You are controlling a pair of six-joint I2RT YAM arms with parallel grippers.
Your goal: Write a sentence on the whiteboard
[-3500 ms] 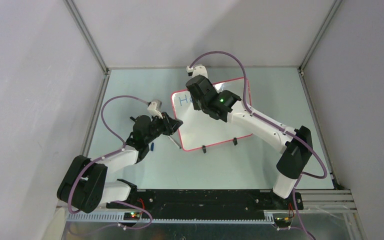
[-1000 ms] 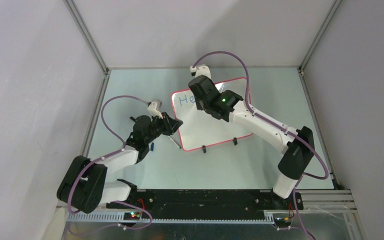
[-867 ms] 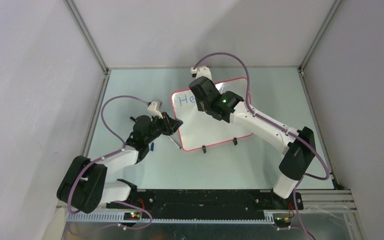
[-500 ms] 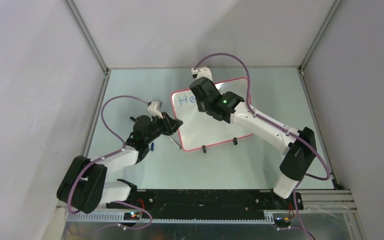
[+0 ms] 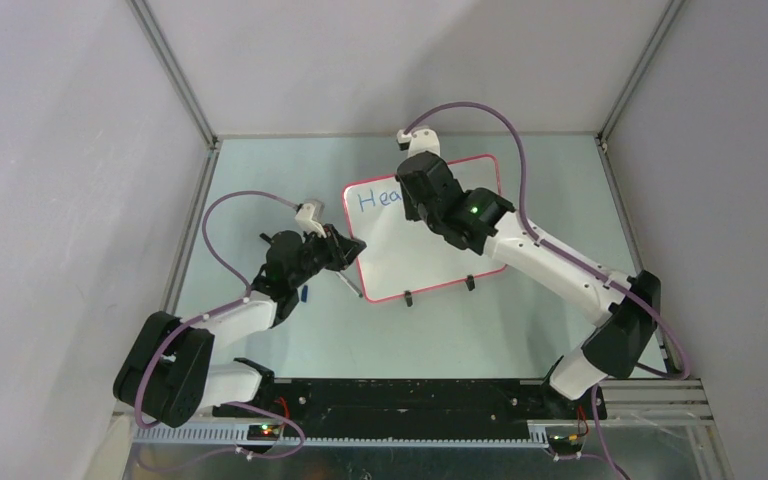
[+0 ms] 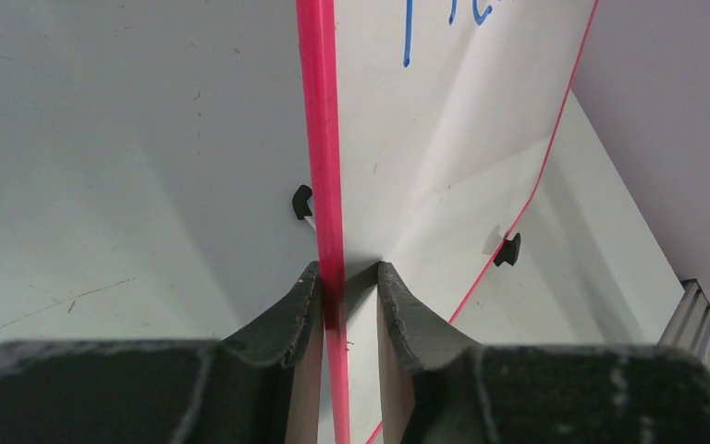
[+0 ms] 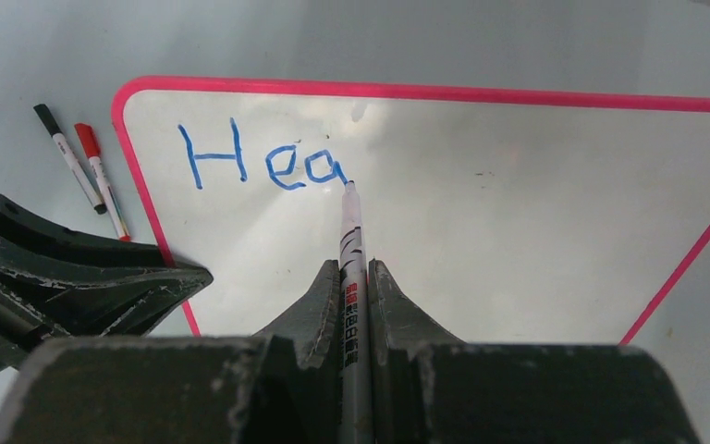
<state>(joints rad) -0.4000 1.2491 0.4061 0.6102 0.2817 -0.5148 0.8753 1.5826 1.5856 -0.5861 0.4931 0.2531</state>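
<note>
The whiteboard (image 5: pixel 430 255), white with a red frame, lies tilted on the table. Blue lettering of the sentence (image 7: pixel 263 157) reads "Hea" along its top left; it shows in the top view as the sentence (image 5: pixel 378 198). My right gripper (image 7: pixel 354 273) is shut on a grey marker (image 7: pixel 352 240), whose tip touches the board just right of the "a". My left gripper (image 6: pixel 348 275) straddles the board's red frame (image 6: pixel 320 139) at its left edge and is shut on it. From above, the left gripper (image 5: pixel 345 250) sits at the board's left side.
A black-capped marker (image 7: pixel 69 157) and a red-capped marker (image 7: pixel 102 180) lie on the table left of the board. Two black feet (image 5: pixel 408 297) (image 5: pixel 470 283) stand at the board's near edge. Grey enclosure walls close in on both sides.
My right arm has slid to the right along the top line with the marker, and an "a" now follows "He". The left arm and the board have not moved.
</note>
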